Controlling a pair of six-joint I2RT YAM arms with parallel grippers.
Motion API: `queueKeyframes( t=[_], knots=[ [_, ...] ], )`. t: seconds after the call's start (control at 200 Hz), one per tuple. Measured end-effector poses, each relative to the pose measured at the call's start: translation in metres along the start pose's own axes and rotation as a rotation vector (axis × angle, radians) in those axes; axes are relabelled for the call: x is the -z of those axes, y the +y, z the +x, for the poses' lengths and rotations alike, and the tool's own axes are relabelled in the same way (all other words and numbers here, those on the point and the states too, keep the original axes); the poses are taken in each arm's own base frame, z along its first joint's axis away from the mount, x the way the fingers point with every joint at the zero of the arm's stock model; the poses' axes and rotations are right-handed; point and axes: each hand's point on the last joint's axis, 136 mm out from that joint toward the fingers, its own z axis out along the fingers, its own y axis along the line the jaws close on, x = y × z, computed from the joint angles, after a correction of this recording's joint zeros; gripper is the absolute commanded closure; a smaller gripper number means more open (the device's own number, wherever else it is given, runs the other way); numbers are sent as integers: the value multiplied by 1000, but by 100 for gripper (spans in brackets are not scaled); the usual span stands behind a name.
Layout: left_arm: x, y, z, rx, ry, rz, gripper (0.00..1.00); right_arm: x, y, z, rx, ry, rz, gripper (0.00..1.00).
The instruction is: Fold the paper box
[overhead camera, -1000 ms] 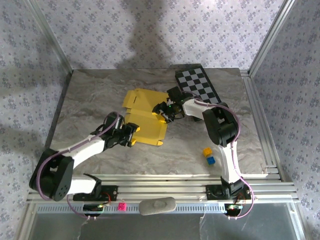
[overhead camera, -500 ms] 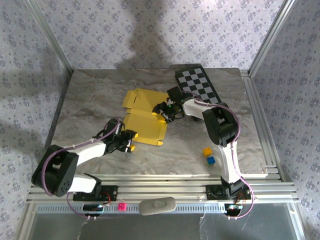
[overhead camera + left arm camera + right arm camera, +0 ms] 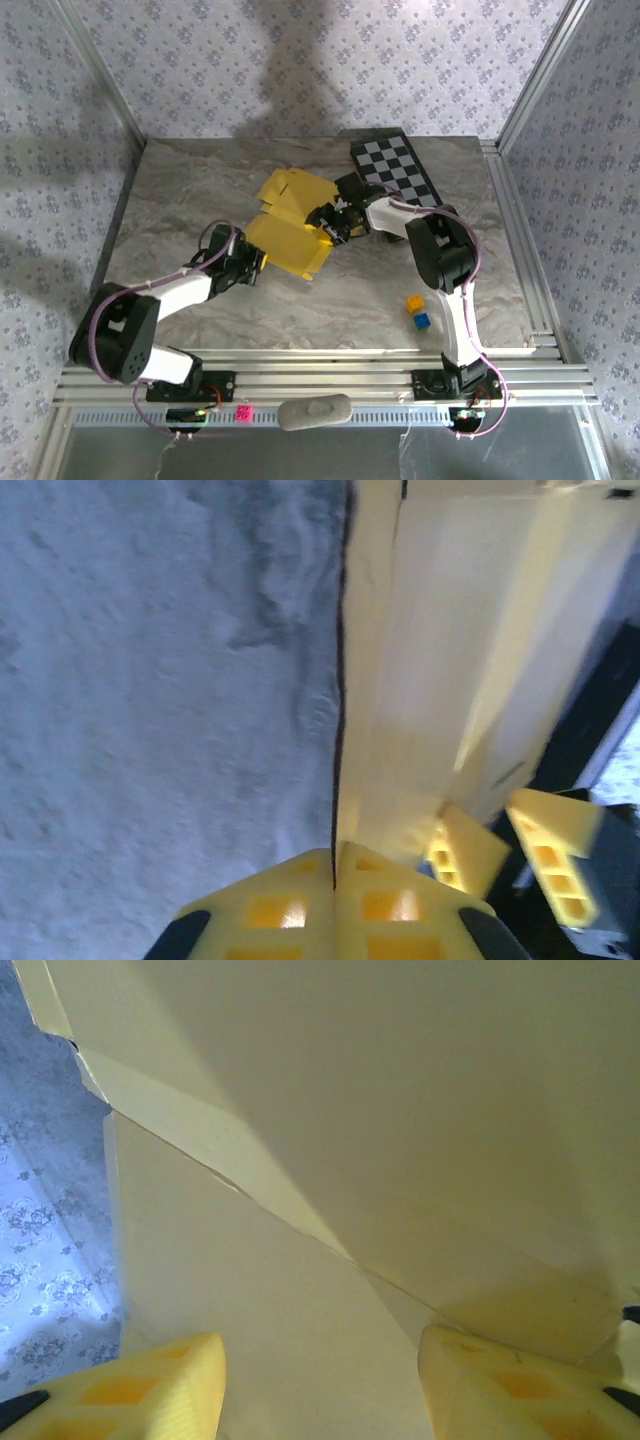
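The paper box (image 3: 290, 240) is a yellow sheet with flaps, lying partly raised in the middle of the table. My left gripper (image 3: 254, 263) is at its near left corner. In the left wrist view the fingers (image 3: 335, 865) are shut on the sheet's thin edge, and the pale inside (image 3: 440, 680) rises away from them. My right gripper (image 3: 327, 222) is at the box's right edge, open. In the right wrist view its two fingers (image 3: 320, 1390) stand wide apart with the pale cardboard (image 3: 400, 1110) and its creases close in front. One right finger (image 3: 550, 855) shows past the sheet.
A black-and-white chequered board (image 3: 395, 168) lies at the back right, just behind the right gripper. A small yellow cube (image 3: 413, 301) and a blue cube (image 3: 422, 320) sit near the right arm's base. Metal rails (image 3: 515, 230) edge the table.
My left gripper has shut on the box's near left edge. The sheet has lifted and turned, and its back flap has shifted right. The right gripper has stayed in place.
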Motion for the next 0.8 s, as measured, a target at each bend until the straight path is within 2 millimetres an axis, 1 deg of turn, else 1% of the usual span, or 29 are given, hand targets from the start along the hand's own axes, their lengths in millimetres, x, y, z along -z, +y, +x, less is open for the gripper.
queueKeyframes(
  t=[0.08, 0.175, 0.21, 0.265, 0.35, 0.395, 0.45, 0.455, 0.47, 0.495, 0.54, 0.595, 0.655, 0.705, 0.75, 0.77, 0.8],
  knots=[
    [13, -12, 1, -11, -14, 41, 100, 1, 4, 3, 7, 14, -2, 39],
    [27, -22, -4, -11, -45, 63, 100, 5, 10, 8, 70, 11, 27, 35],
    [33, -27, -6, -11, -57, 68, 100, 9, 13, 9, 101, 5, 39, 35],
    [42, -38, -11, -12, -80, 85, 100, 22, 21, 10, 156, -17, 51, 34],
    [57, -58, -16, -9, -102, 127, 100, 53, 40, 11, 242, -73, 46, 33],
    [64, -67, -17, -8, -111, 144, 100, 77, 57, 10, 293, -124, 23, 32],
    [72, -79, -18, -16, -119, 160, 100, 103, 72, 11, 340, -182, -2, 31],
    [72, -80, -18, -16, -121, 161, 100, 108, 74, 11, 345, -195, -5, 31],
    [74, -83, -18, -16, -123, 163, 100, 114, 77, 12, 355, -207, -11, 31],
    [78, -89, -19, -21, -125, 169, 100, 130, 82, 13, 370, -242, -23, 31],
    [86, -102, -19, -28, -128, 183, 100, 150, 87, 15, 391, -289, -38, 29],
    [96, -120, -20, -40, -135, 201, 100, 173, 84, 16, 398, -346, -46, 28],
    [107, -145, -21, -57, -140, 230, 100, 188, 73, 15, 379, -389, -37, 26],
    [117, -166, -22, -72, -141, 260, 100, 194, 60, 10, 349, -406, -21, 24],
    [124, -184, -22, -88, -139, 288, 100, 197, 45, 1, 291, -420, -4, 21],
    [127, -189, -22, -93, -139, 295, 100, 197, 42, -1, 274, -420, -2, 20],
    [130, -198, -22, -98, -136, 307, 100, 198, 29, -7, 218, -424, 8, 19]
  ],
)
